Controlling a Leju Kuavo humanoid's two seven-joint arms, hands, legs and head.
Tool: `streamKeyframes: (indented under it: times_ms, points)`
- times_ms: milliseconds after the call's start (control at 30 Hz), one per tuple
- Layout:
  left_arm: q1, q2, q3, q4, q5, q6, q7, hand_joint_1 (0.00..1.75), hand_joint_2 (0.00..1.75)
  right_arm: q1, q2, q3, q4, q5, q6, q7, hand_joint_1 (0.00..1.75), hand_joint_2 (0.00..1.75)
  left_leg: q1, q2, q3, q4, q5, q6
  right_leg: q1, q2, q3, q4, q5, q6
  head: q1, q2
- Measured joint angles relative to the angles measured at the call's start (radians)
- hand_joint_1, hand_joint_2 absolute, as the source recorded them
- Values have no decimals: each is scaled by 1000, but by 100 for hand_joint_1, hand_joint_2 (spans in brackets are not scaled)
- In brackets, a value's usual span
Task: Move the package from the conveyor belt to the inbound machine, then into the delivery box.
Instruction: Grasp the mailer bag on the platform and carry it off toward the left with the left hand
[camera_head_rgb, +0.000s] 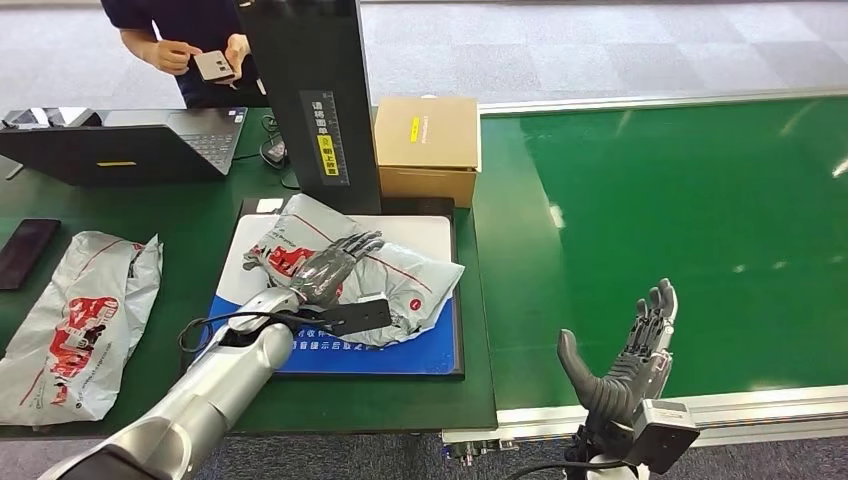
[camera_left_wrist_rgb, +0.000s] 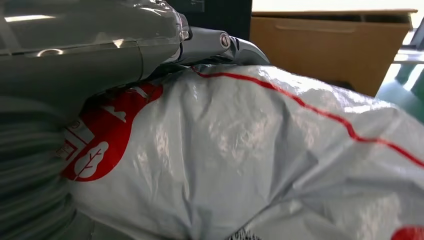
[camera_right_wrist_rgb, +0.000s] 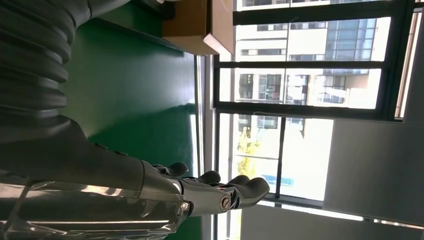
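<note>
Centrally in the head view, a grey plastic package (camera_head_rgb: 400, 275) with red print is seen lying on the white-and-blue plate of the inbound machine (camera_head_rgb: 440, 355), in front of the machine's black upright column (camera_head_rgb: 315, 100). The left hand (camera_head_rgb: 330, 268) is laid flat on top of the package, fingers stretched along its surface and pressing on it; no closed grasp around the package can be made out. In the left wrist view the crinkled grey film of the package (camera_left_wrist_rgb: 240, 165) is shown close up, with the fingers (camera_left_wrist_rgb: 220, 45) resting against its upper edge.

The right hand (camera_head_rgb: 625, 355) is held over the near edge of the green conveyor belt (camera_head_rgb: 690, 200), palm turned inward, fingers apart and nothing in it. In the right wrist view the same hand (camera_right_wrist_rgb: 210, 192) is seen with fingers extended beside the belt (camera_right_wrist_rgb: 135, 95).

A cardboard box (camera_head_rgb: 427, 145) is placed just to the right of the column, at the belt's edge. On the green worktop (camera_head_rgb: 180, 215) to the left, a second grey package (camera_head_rgb: 80, 320) is spread out, a dark phone (camera_head_rgb: 25, 252) lies near the edge, and a laptop (camera_head_rgb: 130, 145) is set further back. A person (camera_head_rgb: 185, 45) stands behind the worktop holding a phone.
</note>
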Motion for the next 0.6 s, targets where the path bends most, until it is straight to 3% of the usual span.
streamKeyframes:
  times_ms: [33, 200, 367, 600]
  points:
    - [-20, -3, -10, 32, -6, -16, 3, 175, 175, 5, 0, -3, -4, 1, -1, 0, 0, 175, 0, 0, 1, 0, 0, 0, 0, 0, 1, 0, 0, 0, 0, 0]
    - [-99, -13, -55, 141, -27, -78, 4, 175, 175, 29, 0, -14, -25, -1, -3, 0, 0, 175, 0, 0, 6, -1, 0, 0, 0, 0, 6, 0, 0, 0, 0, 0]
    - [-129, -15, -71, 183, -19, -75, -15, 175, 175, 58, 0, -20, -48, 1, 3, 0, 0, 175, 0, 0, 8, -1, 0, -1, 0, 0, 8, 0, 0, -1, 0, 0]
    - [-75, -9, -72, 135, 32, 93, -55, 175, 175, 82, 9, -31, -69, 29, 41, 1, 0, 175, 0, 0, 9, -1, 2, -2, 0, 0, 7, 1, 1, -2, 0, 0]
